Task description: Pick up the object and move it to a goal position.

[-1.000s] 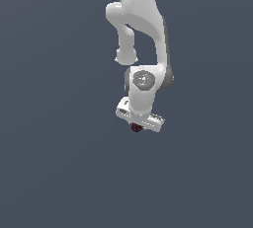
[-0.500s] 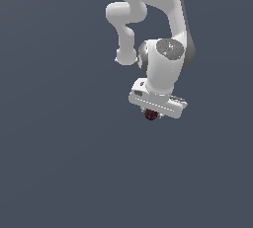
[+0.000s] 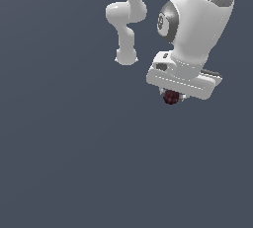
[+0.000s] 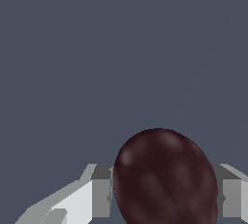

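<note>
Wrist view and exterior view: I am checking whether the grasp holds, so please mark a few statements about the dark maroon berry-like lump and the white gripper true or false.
1. The dark maroon, bumpy berry-like lump sits between the fingers of the white robot gripper. True.
2. The lump lies loose on the grey surface, apart from the gripper. False: it is held at the gripper's underside.
3. In the wrist view the lump shows grey finger parts on both sides of it. True.
4. The gripper is wide open with nothing in it. False: it is shut on the lump.
5. A second lump is in the exterior view. False: only one shows.
</note>
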